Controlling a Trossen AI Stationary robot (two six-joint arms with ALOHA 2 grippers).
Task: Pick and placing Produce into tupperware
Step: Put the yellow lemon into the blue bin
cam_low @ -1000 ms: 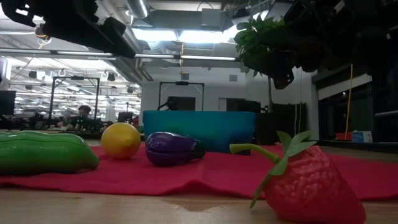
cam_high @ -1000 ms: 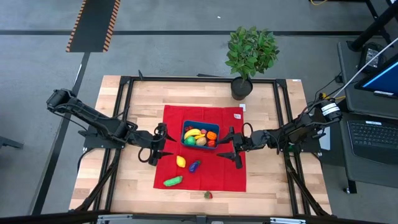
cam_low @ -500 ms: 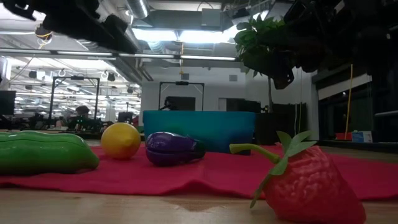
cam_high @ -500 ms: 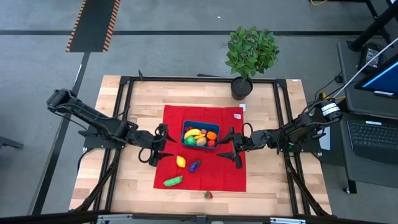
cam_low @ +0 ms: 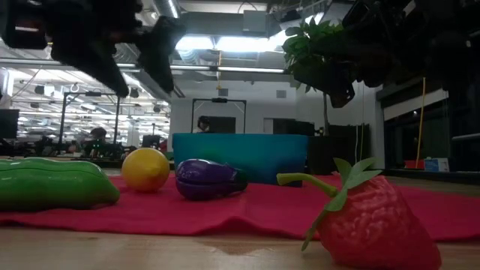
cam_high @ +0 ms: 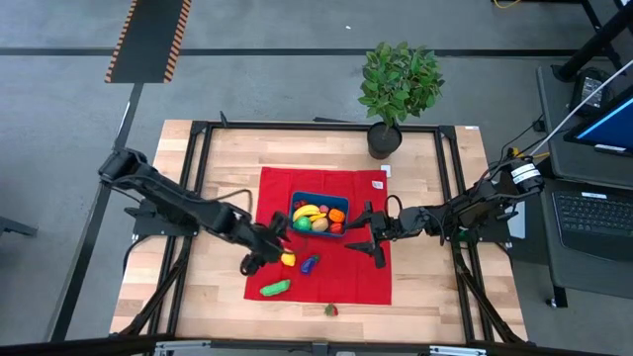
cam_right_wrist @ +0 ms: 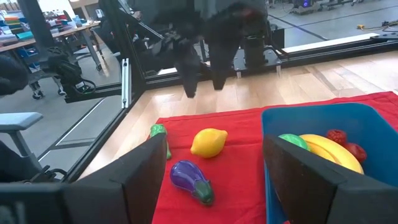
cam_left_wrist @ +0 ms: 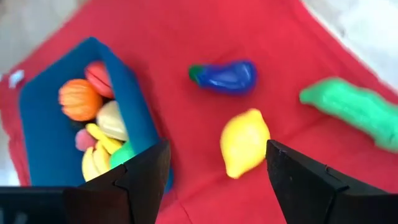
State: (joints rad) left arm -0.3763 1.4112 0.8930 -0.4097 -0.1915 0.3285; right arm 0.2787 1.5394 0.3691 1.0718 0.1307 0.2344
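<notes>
The left end effector (cam_high: 265, 251) hangs above the red cloth (cam_high: 366, 282), jaws wide and empty, with the lemon (cam_high: 288, 258) framed between its fingers in the left wrist view. The cucumber (cam_high: 275, 288) lies nearer the counter's front edge, the eggplant (cam_high: 310, 263) just beside the lemon, and the strawberry (cam_high: 331, 310) off the cloth at the front edge. The tub (cam_high: 339, 228) sits mid-counter, already holding a banana, an orange and more.

The lemon is round and smooth, so I judge a descent that is off-centre could squirt it sideways into the eggplant, or roll it toward the tub wall. Fingers coming down too low might snag the cloth and drag everything on it. The tub is close on one side, so a wide finger could clip its rim and shift it.

The right end effector (cam_high: 362, 237) waits just beside the tub's right end, jaws wide, holding nothing. A crowded tub may let the lemon bounce out when dropped.
</notes>
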